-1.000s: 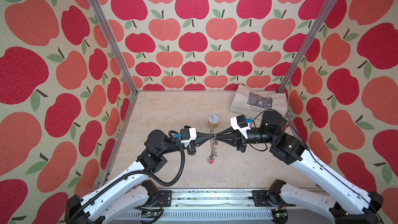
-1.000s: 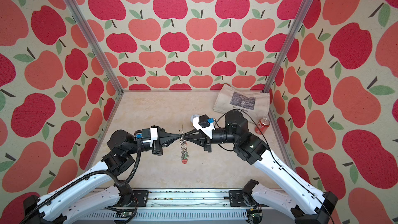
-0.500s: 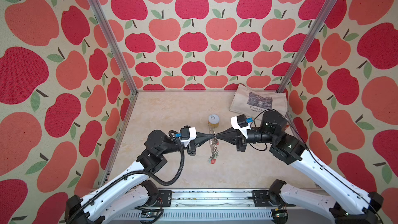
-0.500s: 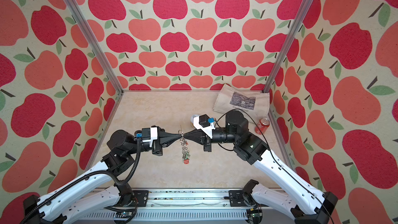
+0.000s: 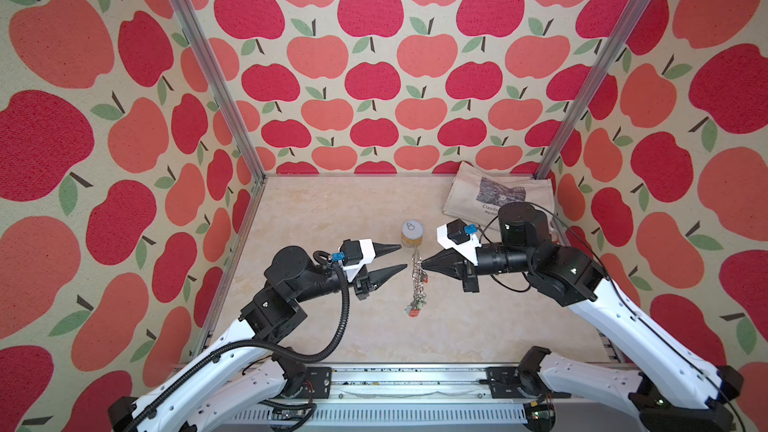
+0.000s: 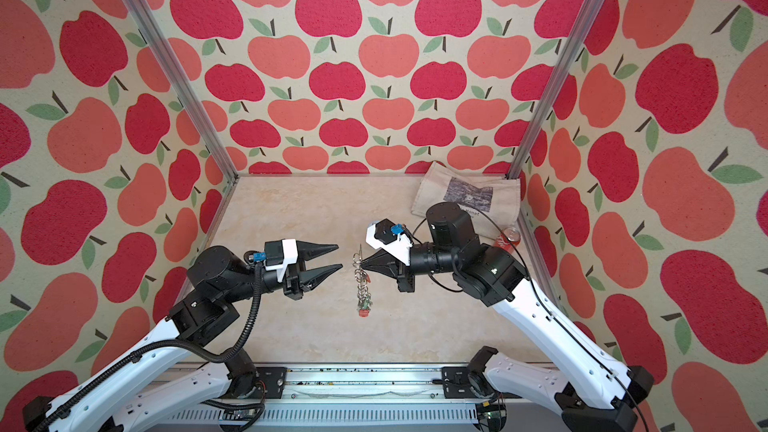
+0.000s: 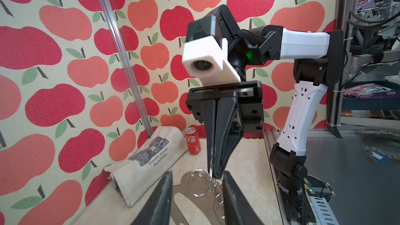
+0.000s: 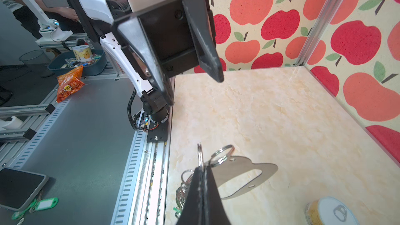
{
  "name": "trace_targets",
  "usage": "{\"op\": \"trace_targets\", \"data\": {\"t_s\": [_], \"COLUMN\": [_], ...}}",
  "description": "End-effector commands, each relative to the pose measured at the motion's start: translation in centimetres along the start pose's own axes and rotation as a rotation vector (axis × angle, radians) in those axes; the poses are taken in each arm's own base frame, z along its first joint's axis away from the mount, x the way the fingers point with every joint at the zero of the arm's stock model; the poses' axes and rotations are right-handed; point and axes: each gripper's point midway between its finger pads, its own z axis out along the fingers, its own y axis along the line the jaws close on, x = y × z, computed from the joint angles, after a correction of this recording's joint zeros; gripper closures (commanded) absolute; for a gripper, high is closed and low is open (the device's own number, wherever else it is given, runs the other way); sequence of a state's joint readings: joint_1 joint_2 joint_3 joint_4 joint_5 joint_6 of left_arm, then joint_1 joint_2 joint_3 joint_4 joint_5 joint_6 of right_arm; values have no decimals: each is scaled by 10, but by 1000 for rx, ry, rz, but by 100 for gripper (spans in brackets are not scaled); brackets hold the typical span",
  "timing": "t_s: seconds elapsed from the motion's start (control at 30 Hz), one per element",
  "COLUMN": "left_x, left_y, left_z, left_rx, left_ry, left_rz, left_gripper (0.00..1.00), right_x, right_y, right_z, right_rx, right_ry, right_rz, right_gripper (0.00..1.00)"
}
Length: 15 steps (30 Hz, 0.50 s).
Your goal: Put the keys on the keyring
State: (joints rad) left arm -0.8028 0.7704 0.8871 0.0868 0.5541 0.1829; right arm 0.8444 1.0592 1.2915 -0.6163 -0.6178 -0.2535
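The keyring hangs edge-on in the air over the middle of the table in both top views, a flat grey plate with metal rings. My right gripper is shut on one ring near the plate's upper end. Keys with red and green tags dangle from the lower rings. My left gripper stands open just to the left of the keyring, holding nothing. In the left wrist view its fingers frame the plate without touching it.
A yellow tin can stands upright behind the keyring. A canvas tote bag lies at the back right, with a red cola can beside it. Green-tagged keys and a phone lie outside the cell.
My left gripper has opened, let go of the keyring and drawn back a little to the left. The right gripper has closed tight on a ring and now carries the keyring alone.
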Motion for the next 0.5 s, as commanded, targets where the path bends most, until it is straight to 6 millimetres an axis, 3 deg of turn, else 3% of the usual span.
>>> {"op": "trace_targets", "data": {"t_s": [0.0, 0.47], "left_x": [17, 40], "left_y": [-1, -14], "left_z": [1, 19], "left_rx": [21, 164], "left_ry": [161, 299], "left_rz": [-12, -122], "left_gripper": [60, 71], "right_x": [13, 17], "right_y": [2, -5], "right_z": [-3, 4], "right_rx": [12, 39], "right_ry": [104, 209], "right_rz": [-4, -21], "right_gripper": [100, 100]}}
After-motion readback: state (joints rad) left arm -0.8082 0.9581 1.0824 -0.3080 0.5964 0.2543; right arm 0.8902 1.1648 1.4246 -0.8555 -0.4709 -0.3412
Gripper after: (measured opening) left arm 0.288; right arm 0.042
